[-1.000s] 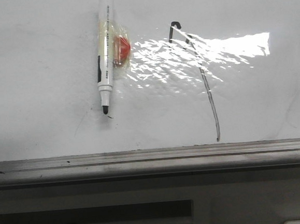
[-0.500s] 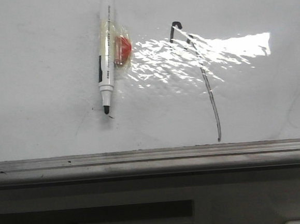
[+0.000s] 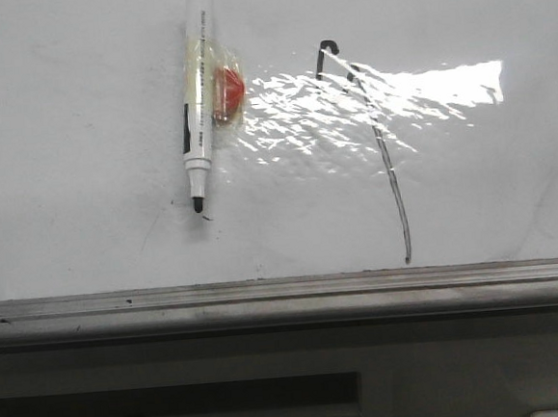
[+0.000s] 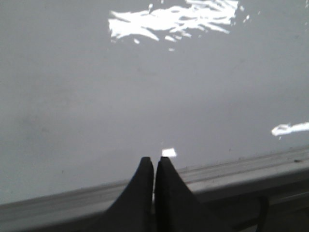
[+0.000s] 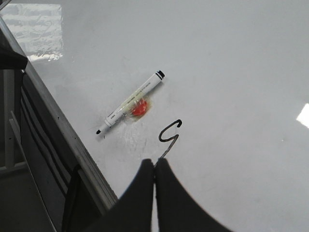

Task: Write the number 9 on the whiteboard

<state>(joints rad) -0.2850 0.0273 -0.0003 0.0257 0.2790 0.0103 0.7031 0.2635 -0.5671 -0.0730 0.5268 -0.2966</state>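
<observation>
Nearest in the front view runs the grey metal edge rail [image 3: 286, 300] of the large glossy white whiteboard [image 3: 61, 139]. Just beyond it, the thin dark marker line of the number 9 [image 3: 388, 166] rises from near the rail in a long curved tail to a small hook, crossing a wrinkled shiny film patch [image 3: 367, 100]. To its left lies a white marker pen with a black uncapped tip [image 3: 197, 109], an orange blob, perhaps tape, stuck beside its barrel. Left pincer [image 4: 154, 166] and right pincer [image 5: 155, 169] each show black fingers pressed together, holding nothing.
</observation>
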